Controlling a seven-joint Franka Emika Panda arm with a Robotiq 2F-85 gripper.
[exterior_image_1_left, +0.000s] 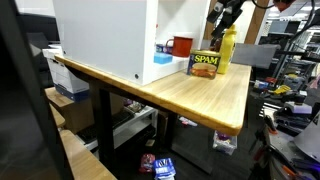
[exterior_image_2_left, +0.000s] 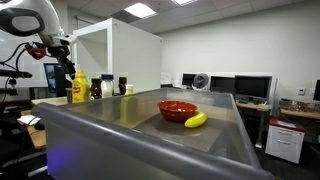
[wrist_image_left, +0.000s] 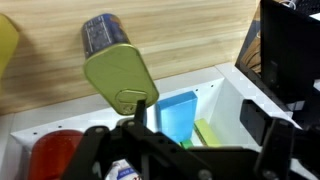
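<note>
My gripper (exterior_image_1_left: 222, 18) hangs in the air above a Spam can, not touching it; in an exterior view the gripper (exterior_image_2_left: 62, 52) stands over the same can. In the wrist view the gripper (wrist_image_left: 197, 118) is open, its two fingers wide apart with nothing held between them. The Spam can (exterior_image_1_left: 205, 64) stands next to a yellow mustard bottle on the wooden table (exterior_image_1_left: 215, 100). From the wrist its gold lid with a pull tab (wrist_image_left: 122, 78) shows, with the bottle's yellow edge (wrist_image_left: 5, 40) at the far left.
A tall white cabinet (exterior_image_1_left: 100, 35) fills the table's back. Its white compartment holds a blue box (wrist_image_left: 178, 115), a green block (wrist_image_left: 205, 132) and a red mug (wrist_image_left: 55, 155). A grey tabletop (exterior_image_2_left: 240, 150) holds a red bowl (exterior_image_2_left: 177, 109) and a banana (exterior_image_2_left: 196, 120).
</note>
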